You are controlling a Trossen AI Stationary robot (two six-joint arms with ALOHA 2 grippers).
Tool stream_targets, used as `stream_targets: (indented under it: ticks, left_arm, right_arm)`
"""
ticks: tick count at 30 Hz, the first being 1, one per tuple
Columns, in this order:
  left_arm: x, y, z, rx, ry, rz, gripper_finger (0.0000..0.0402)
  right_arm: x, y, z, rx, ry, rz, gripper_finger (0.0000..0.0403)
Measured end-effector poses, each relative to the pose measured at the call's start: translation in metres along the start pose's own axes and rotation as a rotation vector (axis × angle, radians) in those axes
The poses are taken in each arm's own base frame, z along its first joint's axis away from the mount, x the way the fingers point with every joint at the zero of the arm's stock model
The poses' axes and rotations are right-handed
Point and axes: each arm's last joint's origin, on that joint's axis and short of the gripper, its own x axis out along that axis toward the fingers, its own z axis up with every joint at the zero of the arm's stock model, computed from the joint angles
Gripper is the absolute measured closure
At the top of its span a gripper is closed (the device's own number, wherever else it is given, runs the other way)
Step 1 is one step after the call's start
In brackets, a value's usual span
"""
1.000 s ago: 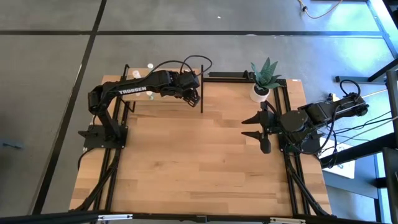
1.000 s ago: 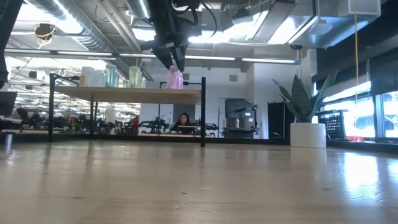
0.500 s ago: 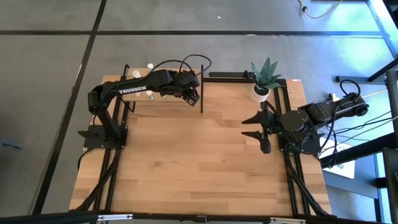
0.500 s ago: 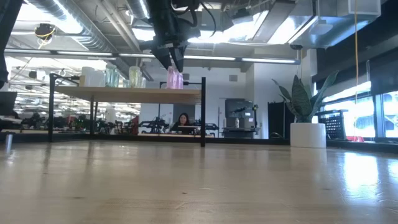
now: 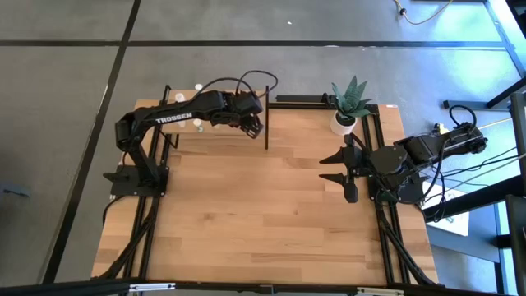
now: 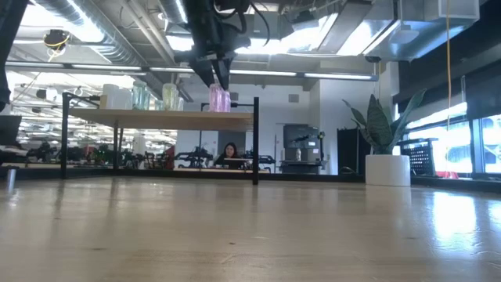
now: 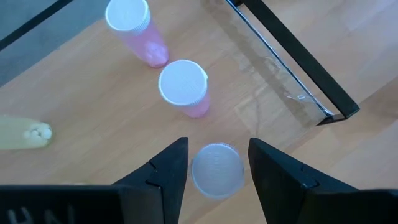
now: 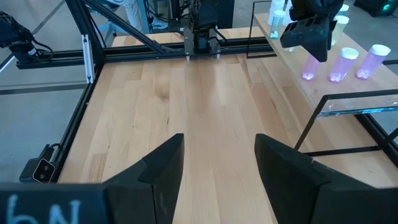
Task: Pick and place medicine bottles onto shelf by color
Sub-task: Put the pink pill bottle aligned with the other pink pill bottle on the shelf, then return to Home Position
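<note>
The shelf (image 6: 156, 118) stands at the table's far left. Three pink medicine bottles stand upright on its right end (image 8: 341, 63). In the left wrist view they form a row: one (image 7: 134, 25), one (image 7: 185, 88), and a nearest one (image 7: 216, 169). My left gripper (image 7: 216, 177) is open above the nearest bottle, a finger on either side and a gap at each. Whitish, green and yellow bottles (image 6: 141, 95) stand further left on the shelf. My right gripper (image 5: 345, 177) waits open and empty at the table's right.
A black upright post (image 6: 256, 141) marks the shelf's right corner, close to the pink bottles. A yellow bottle (image 7: 23, 134) shows at the edge of the left wrist view. A white plant pot (image 5: 343, 122) stands at the far right. Bare wooden tabletop (image 5: 263, 214) lies between the arms.
My left gripper has stayed at the same height above the pink bottle on the shelf and has shifted slightly toward the table's left. The bottle stays upright beside the other pink ones.
</note>
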Motion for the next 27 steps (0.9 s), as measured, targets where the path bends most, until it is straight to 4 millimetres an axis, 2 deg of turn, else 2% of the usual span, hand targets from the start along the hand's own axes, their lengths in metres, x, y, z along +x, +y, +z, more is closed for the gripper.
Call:
stream_targets:
  ticks: [11, 16, 20, 27]
  left_arm:
    - [-0.005, 0.007, 0.003, 0.018, -0.009, -0.004, 0.0241]
    - [-0.035, 0.022, 0.004, 0.040, -0.081, -0.035, 0.0244]
    - [-0.068, 0.035, -0.001, 0.069, -0.150, -0.075, 0.0252]
    - [-0.130, 0.051, -0.032, 0.137, -0.222, -0.166, 0.0302]
  right_arm:
    - [0.000, 0.000, 0.000, 0.000, 0.000, 0.000, 0.0205]
    - [0.000, 0.000, 0.000, 0.000, 0.000, 0.000, 0.0205]
    - [0.000, 0.000, 0.000, 0.000, 0.000, 0.000, 0.0205]
    - [0.000, 0.000, 0.000, 0.000, 0.000, 0.000, 0.0205]
